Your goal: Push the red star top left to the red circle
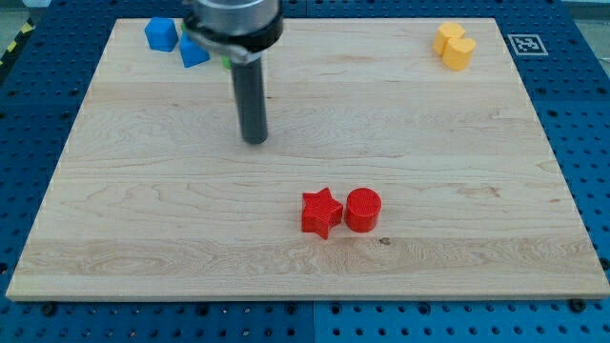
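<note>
The red star (321,211) lies on the wooden board (143,210) below the middle, right beside the red circle (363,210), which is on its right; the two look to be touching or nearly so. My tip (254,140) is on the board up and to the left of the red star, well apart from both red blocks. The dark rod rises from it toward the view's top.
Two blue blocks, one (161,34) and another (193,51), sit at the top left, close to the rod's upper part. A sliver of green (227,61) shows behind the rod. Yellow blocks (455,45) sit at the top right. A marker tag (523,44) lies off the board's right corner.
</note>
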Tool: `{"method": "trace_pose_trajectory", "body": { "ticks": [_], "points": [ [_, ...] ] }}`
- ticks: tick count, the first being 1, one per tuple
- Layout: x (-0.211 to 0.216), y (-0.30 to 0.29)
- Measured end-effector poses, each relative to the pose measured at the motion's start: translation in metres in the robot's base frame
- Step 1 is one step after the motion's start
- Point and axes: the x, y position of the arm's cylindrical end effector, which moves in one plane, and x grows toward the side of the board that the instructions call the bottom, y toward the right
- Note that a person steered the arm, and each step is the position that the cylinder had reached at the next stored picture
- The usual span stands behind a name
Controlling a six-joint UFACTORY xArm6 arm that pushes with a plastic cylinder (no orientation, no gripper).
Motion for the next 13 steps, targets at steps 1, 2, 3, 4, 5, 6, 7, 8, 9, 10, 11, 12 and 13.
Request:
{"method": "trace_pose_trajectory", "body": {
  "ticks": [1, 2, 3, 4, 5, 6, 7, 8, 9, 10, 11, 12, 13],
  "points": [
    [0.057, -0.007],
    [0.096, -0.007],
    [0.098, 0.002],
    [0.105, 0.057],
    [0.114, 0.112],
    [0.124, 0.146],
    [0.128, 0.151],
    [0.128, 0.149],
    [0.117, 0.144],
    [0.092, 0.145],
    [0.066, 0.145],
    [0.039, 0.145],
    [0.008, 0.145]
  ]
}}
